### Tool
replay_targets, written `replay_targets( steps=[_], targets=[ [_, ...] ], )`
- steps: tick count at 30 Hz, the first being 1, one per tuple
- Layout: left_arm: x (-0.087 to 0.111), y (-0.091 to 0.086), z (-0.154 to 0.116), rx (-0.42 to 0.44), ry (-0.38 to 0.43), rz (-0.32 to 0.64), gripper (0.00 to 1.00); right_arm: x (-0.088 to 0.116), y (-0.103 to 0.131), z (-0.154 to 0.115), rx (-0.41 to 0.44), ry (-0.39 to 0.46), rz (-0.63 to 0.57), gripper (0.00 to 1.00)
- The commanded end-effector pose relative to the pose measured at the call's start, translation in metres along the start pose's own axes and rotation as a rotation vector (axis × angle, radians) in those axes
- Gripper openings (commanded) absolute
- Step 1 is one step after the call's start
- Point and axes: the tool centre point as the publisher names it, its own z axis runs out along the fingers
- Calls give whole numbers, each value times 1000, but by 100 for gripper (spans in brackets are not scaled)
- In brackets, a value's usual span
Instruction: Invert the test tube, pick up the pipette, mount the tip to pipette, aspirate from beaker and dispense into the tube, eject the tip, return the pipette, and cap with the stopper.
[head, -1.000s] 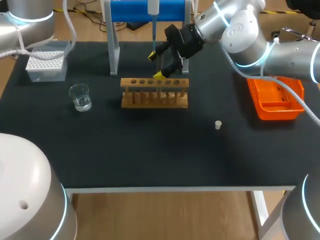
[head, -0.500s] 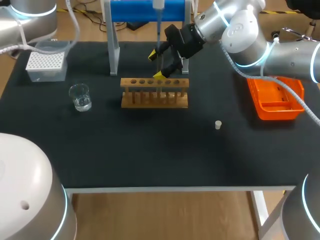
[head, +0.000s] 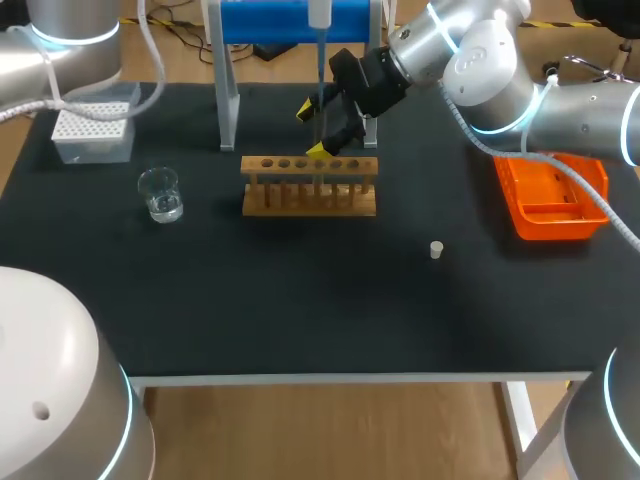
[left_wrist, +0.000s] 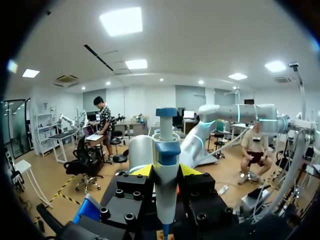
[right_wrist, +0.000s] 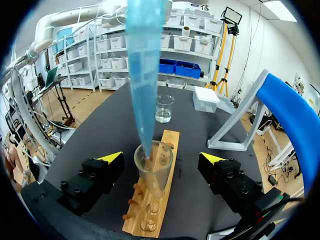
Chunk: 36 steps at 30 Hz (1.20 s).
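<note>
Your left end effector (left_wrist: 166, 170) clamps one pipette (left_wrist: 166, 200) upright. Your right end effector (right_wrist: 161, 157) hangs with fingers (right_wrist: 97, 177) spread, clear of the one test tube (right_wrist: 153, 172) between them; one beaker (right_wrist: 164, 109) stands ahead.

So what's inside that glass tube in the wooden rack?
The blue pipette tip reaches into the mouth of the tube. The rack covers its bottom, so liquid cannot be seen.
</note>
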Motion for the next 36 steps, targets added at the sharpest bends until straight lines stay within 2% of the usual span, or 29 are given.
replay_targets(
  steps=[1,12,36],
  targets=[
    [-1,4,-2,4,3,-3,0,0,0,-1,2,2,0,100],
    [-1,9,-7,-13,-7,-25,0,0,0,-1,2,2,0,100],
    [-12,12,-3,8,-1,9,0,0,0,-1,2,2,0,100]
  ],
)
